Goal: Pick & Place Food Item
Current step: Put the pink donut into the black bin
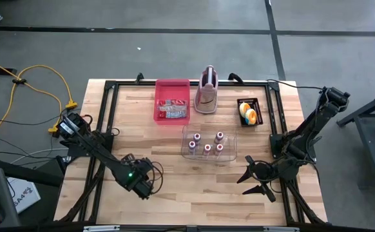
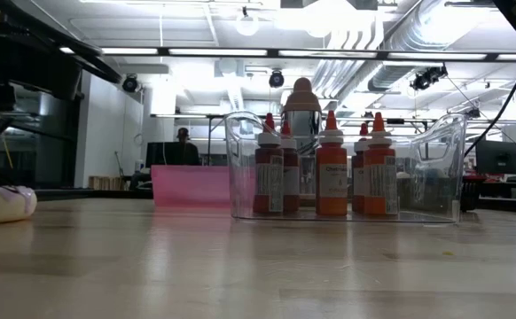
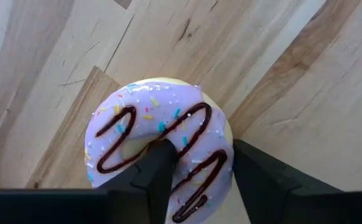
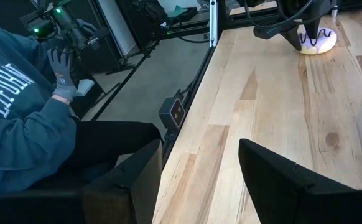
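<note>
I see the left gripper [image 3: 196, 180] down on the donut [image 3: 159, 146], lilac icing with chocolate drizzle, flat on the wooden table [image 1: 174, 193] near its front-left. One finger [image 3: 159, 171] sits in the hole, the other outside the ring; can't tell if they're pinching it. Right gripper [image 1: 257, 178] waits front-right, fingers spread, holding nothing.

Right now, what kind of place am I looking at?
Probably a robotics lab in a big industrial hall: two robot arms over a wooden table, exposed ceiling pipes, and a seated person beside it.
</note>
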{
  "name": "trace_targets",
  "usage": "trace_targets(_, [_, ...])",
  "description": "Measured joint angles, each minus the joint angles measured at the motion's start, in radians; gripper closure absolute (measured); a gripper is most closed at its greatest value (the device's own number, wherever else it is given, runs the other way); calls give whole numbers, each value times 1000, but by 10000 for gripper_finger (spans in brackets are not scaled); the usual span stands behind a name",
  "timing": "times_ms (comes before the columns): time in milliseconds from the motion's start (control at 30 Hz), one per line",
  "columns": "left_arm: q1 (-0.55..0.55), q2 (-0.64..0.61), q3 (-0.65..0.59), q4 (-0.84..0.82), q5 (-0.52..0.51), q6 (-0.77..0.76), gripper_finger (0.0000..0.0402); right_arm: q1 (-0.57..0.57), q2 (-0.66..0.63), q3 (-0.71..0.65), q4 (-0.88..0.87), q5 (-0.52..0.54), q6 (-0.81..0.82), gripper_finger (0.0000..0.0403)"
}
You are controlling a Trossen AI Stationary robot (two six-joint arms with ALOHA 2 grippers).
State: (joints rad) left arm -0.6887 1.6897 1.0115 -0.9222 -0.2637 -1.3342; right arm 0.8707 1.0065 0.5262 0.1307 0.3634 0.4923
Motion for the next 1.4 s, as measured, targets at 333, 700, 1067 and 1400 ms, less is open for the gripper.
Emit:
trace_targets(333, [13,0,0,2,10,-5,284,0,0,0,0,0,0,201])
trace_targets(700, [41,-104,0,21,-115,11,284,0,0,0,0,0,0,201])
trace_targets(1067, [187,-346,0,429,-337,582,284,0,0,0,0,0,0,201])
trace_targets(1400, [489,-378,1,849,293,1052,284,0,0,0,0,0,0,201])
